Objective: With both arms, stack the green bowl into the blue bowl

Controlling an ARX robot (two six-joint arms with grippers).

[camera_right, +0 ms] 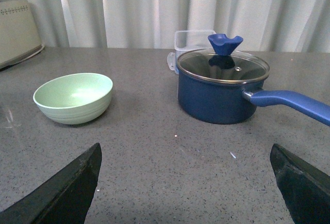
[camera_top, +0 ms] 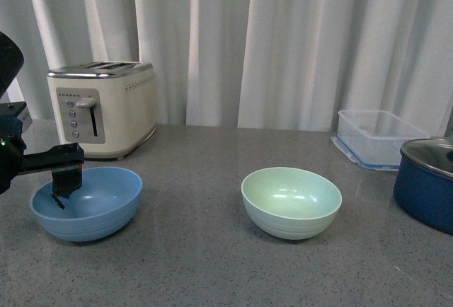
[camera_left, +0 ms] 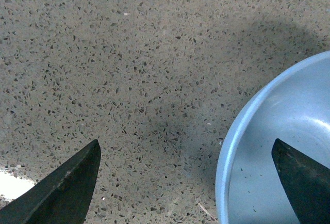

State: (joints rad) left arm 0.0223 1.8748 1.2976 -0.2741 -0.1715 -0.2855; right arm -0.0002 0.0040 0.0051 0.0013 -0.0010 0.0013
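Observation:
The blue bowl (camera_top: 95,204) sits at the front left of the grey counter. My left gripper (camera_top: 65,188) hangs open over its near-left rim. In the left wrist view the left gripper (camera_left: 185,145) straddles the blue bowl's rim (camera_left: 233,131), one finger over the inside and the other over bare counter. The green bowl (camera_top: 291,201) stands upright and empty at the counter's middle, apart from both arms. The right wrist view shows the green bowl (camera_right: 73,97) well ahead of my open right gripper (camera_right: 185,149), which holds nothing. The right arm is out of the front view.
A cream toaster (camera_top: 106,109) stands behind the blue bowl. A clear plastic container (camera_top: 379,137) is at the back right. The dark navy pot (camera_right: 221,92) with glass lid and long blue handle (camera_right: 294,102) sits right of the green bowl. White curtains hang behind.

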